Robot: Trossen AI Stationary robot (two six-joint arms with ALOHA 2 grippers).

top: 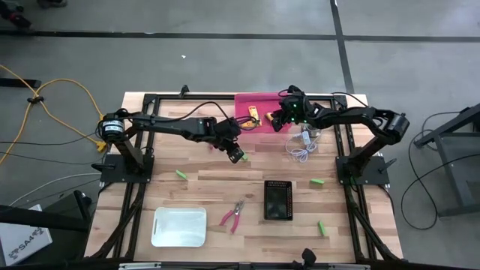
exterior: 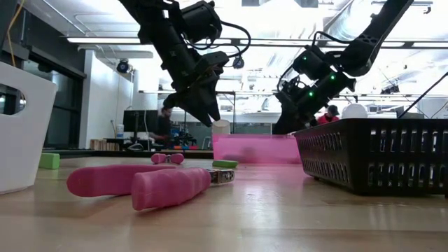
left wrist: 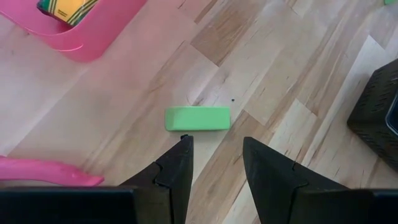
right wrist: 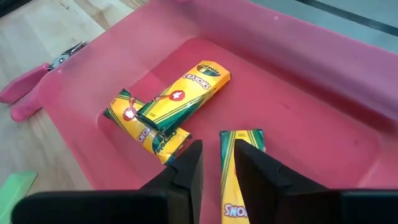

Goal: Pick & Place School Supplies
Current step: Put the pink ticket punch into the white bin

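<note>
On the table (top: 150,161), going left to right in the high view, we see a white tray (top: 179,226) near the front left, a green block (top: 181,174) behind it, pink pliers (top: 232,217), a black basket (top: 277,200), then two more green blocks (top: 317,181) (top: 321,226) on the right. At the back sits a pink tray (top: 251,105).

Our left pincer (left wrist: 216,163) hovers over the middle of the table, jaws parted a moderate way and empty. Its wrist view shows a fourth green block (left wrist: 197,118) lying flat just ahead of the fingertips, with a second pair of pink pliers (left wrist: 46,172) off to one side. We judge this arm is lining up a pick; the next move calls for turning the wrist about a quarter turn, then dropping down so the jaws straddle the block's narrow side, then closing.

Our right pincer (right wrist: 216,163) hangs over the pink tray, jaws narrowly apart and holding nothing. Three crayon boxes (right wrist: 183,93) (right wrist: 144,129) (right wrist: 241,171) lie inside, two overlapping, one directly under the fingertips. We take this as a box just placed; the arm should lift clear before fetching anything else.

The boxes carry yellow-and-green Crayola livery; the lettering is upside down and we read it only in part.
</note>
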